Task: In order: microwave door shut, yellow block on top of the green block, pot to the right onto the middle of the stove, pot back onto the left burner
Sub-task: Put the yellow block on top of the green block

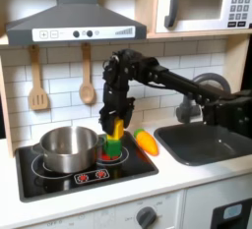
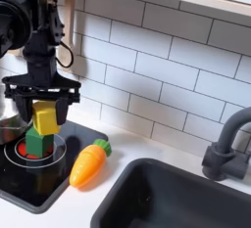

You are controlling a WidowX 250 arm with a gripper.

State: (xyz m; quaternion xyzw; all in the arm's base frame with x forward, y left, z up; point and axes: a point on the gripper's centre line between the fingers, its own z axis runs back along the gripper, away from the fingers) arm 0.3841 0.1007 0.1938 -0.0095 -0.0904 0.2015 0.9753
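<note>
One step of the four looks done and the second is nearly there: on the stove [image 1: 59,179], the gripper [image 2: 43,107] holds the yellow block [image 2: 44,120] tilted, just on top of the green block [image 2: 36,143] on the first exterior view's right burner. Left of it, the pot [image 1: 67,146] sits on the left burner, not yet dragged. Farthest back, the microwave door [image 1: 195,5] appears shut.

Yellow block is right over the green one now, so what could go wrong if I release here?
1. The yellow block sits tilted in the end effector, so it may topple off the green block on release.
2. The green block is small, leaving little margin.
3. The pot and the orange carrot toy lie close by; a falling block could roll against them.
</note>
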